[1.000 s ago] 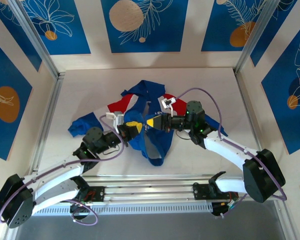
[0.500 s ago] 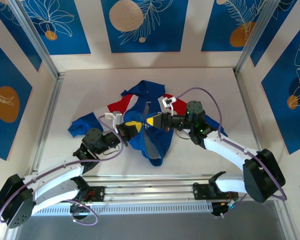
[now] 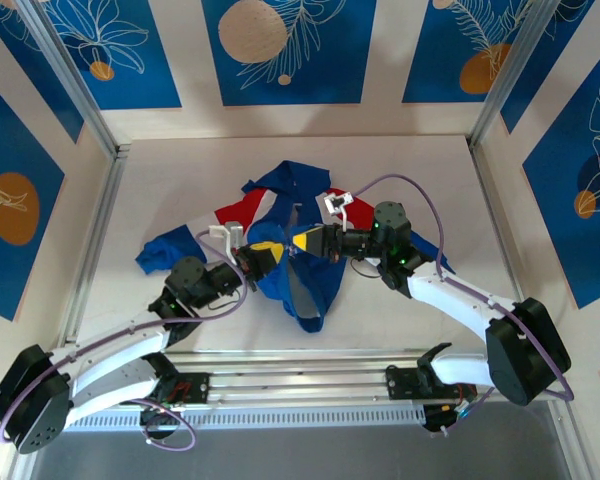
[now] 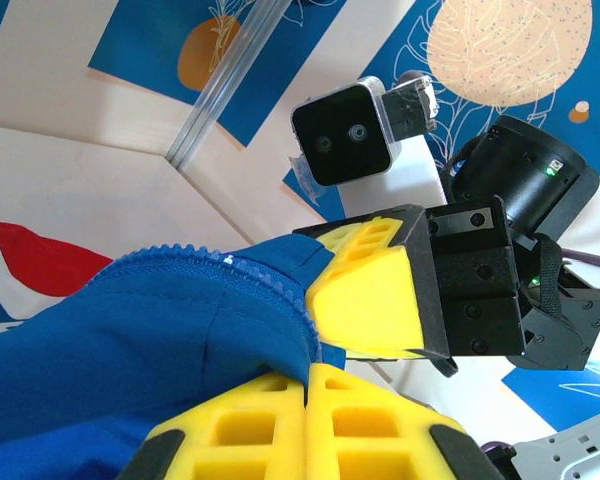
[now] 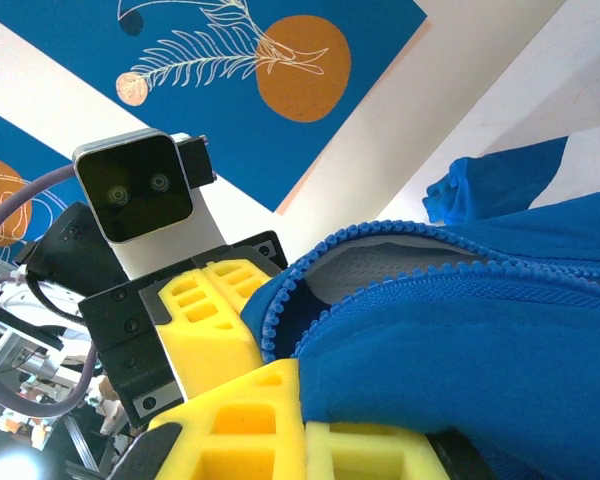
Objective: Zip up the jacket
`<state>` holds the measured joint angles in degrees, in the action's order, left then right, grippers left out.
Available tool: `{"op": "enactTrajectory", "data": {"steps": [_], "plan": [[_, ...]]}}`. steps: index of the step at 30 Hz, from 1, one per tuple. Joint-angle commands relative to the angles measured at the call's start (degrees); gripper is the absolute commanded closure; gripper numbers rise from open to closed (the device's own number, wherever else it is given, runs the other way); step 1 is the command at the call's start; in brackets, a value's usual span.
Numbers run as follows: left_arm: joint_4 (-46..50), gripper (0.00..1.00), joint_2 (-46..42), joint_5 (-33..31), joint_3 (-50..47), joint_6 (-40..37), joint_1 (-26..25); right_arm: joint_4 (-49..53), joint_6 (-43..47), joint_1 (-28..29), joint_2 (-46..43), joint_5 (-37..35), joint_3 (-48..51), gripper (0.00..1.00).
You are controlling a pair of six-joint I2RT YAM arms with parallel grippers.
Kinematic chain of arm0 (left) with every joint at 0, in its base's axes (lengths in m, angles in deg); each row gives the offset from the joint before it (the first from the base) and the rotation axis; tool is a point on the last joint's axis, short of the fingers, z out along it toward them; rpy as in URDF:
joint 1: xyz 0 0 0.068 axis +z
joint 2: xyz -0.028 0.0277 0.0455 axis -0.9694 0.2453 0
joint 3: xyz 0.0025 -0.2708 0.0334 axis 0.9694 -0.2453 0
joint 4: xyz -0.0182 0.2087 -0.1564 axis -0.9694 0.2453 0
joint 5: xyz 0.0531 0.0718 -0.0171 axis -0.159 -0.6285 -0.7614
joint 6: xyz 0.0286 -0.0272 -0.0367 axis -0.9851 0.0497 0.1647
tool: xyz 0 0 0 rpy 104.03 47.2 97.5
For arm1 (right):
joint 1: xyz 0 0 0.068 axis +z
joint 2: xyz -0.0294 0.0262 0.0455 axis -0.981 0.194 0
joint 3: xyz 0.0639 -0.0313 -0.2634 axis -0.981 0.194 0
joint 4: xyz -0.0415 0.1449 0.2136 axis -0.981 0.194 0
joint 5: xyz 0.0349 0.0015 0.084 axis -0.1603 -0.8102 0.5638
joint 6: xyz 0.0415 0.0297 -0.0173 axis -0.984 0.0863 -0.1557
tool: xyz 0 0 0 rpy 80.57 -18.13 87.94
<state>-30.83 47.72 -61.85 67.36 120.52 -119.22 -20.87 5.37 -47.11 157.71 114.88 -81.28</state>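
Note:
The jacket [image 3: 285, 181], blue with red and white panels, lies crumpled at the table's middle, its front lifted between my two grippers. My left gripper [image 3: 263, 254] is shut on one blue zipper edge [image 4: 242, 274], whose teeth curve down between the yellow fingers [image 4: 242, 432]. My right gripper [image 3: 304, 241] is shut on the other edge [image 5: 460, 345], with a second row of teeth [image 5: 280, 300] arching just above it. The two grippers face each other tip to tip, a few centimetres apart. The zipper slider is hidden.
Aluminium frame posts stand at the left [image 3: 88, 240] and right [image 3: 492, 108] of the white table [image 3: 420, 180]. A rail [image 3: 300, 362] runs along the near edge. A purple cable [image 3: 430, 215] loops off the right wrist. Bare table surrounds the jacket.
Both grippers have stayed in place with the fabric still in them. Their grips are unchanged.

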Motion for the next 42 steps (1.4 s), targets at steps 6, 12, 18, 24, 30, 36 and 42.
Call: {"op": "enactTrajectory", "data": {"steps": [6, 12, 18, 24, 30, 36, 42], "plan": [[-4.83, 1.0, 0.22, 0.16, 0.01, 1.44, -0.55, -2.36, -0.17, 0.38, -1.16, -0.41, -0.22, 1.0], [-5.42, 1.0, -0.76, -1.05, -0.49, 2.45, -0.43, -2.33, -0.13, 0.38, -1.33, -0.41, 0.08, 1.0], [-3.76, 1.0, -0.81, -1.9, -0.57, 2.65, -0.53, -2.33, -0.11, 0.38, -1.54, -0.42, 0.13, 1.0], [-4.48, 1.0, 0.25, -1.31, -0.48, 3.16, -0.52, -2.39, -0.03, 0.38, -1.54, -0.46, 0.1, 1.0], [-4.63, 1.0, 0.73, -0.6, -0.37, 3.43, -0.53, -2.54, -0.19, 0.38, -1.61, -0.68, -0.06, 1.0], [-4.78, 1.0, 1.0, -0.08, -0.57, 4.07, -0.49, -2.97, -0.3, 0.29, -1.44, -1.55, -0.72, 1.0], [-6.64, 1.0, 1.63, 0.32, -0.84, 5.18, -0.46, -3.63, -0.59, 0.29, -1.0, -1.82, -1.16, 1.0]]}}
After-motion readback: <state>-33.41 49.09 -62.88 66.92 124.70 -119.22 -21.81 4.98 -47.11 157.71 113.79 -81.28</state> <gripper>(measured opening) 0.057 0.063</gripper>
